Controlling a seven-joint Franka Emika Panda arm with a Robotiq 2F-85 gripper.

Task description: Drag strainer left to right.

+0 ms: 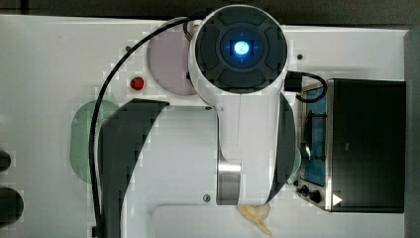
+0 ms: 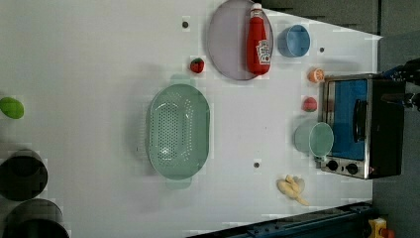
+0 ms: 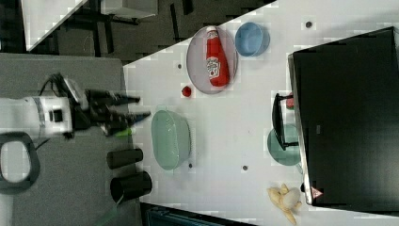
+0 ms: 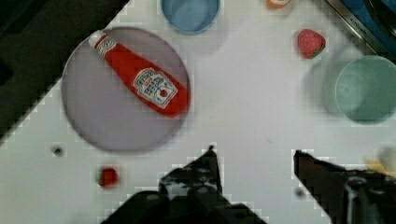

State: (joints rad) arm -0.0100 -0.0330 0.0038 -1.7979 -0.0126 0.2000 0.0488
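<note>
In the right view your gripper (image 3: pixel 136 107), fingers spread and holding nothing, hangs clear of the strainer (image 3: pixel 170 139), which lies at its four o'clock

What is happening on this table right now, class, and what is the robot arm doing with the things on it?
A robot arm's gripper hangs open above the white table, holding nothing. The strainer sits untouched on the table, so the drag has not begun. Around it lie a ketchup bottle on a grey plate, a blue cup, a mint cup beside the toaster oven, and a banana.
</note>
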